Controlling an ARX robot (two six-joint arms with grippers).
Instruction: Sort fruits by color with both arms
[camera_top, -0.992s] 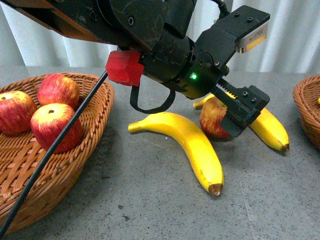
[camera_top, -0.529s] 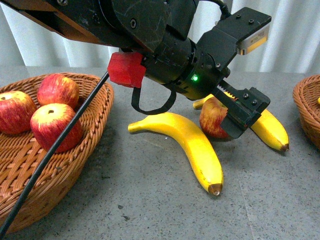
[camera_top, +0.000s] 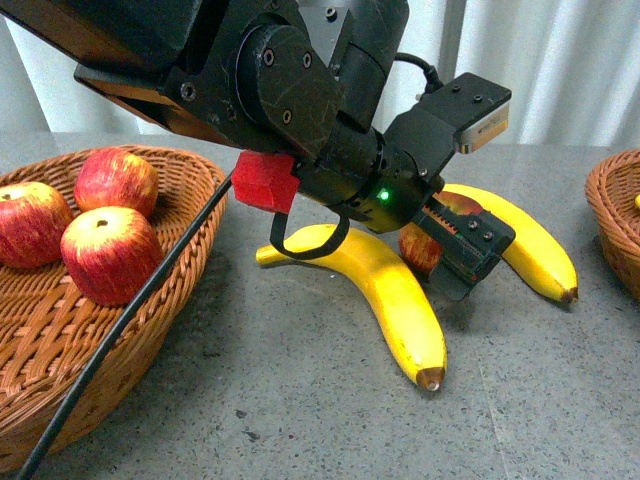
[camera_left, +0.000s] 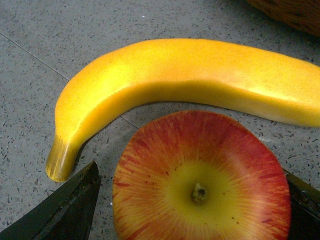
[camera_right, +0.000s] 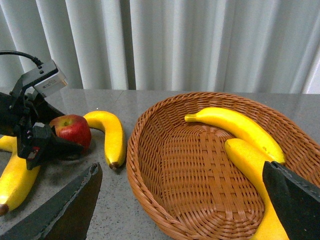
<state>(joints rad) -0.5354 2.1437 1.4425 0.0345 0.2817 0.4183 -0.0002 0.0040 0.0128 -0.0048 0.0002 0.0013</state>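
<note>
Grey stone tabletop (camera_top: 300, 400), curtains (camera_top: 560, 70) behind. Left gripper (camera_top: 460, 250) has dropped and tipped in over the loose apple (camera_top: 418, 245) since a second ago. Its jaws now straddle it, spread, not pinching. Apple sits on the table between two bananas (camera_top: 390, 290). Likely next: close, carry to the left basket (camera_top: 180, 250). Right gripper (camera_right: 180, 172) spread wide, empty, over the banana basket (camera_right: 145, 165).

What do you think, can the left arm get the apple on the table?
Probably yes. The left tool is open right at the apple, with a finger on each side of it and nothing between. The banana lies beside the apple, not over it.
</note>
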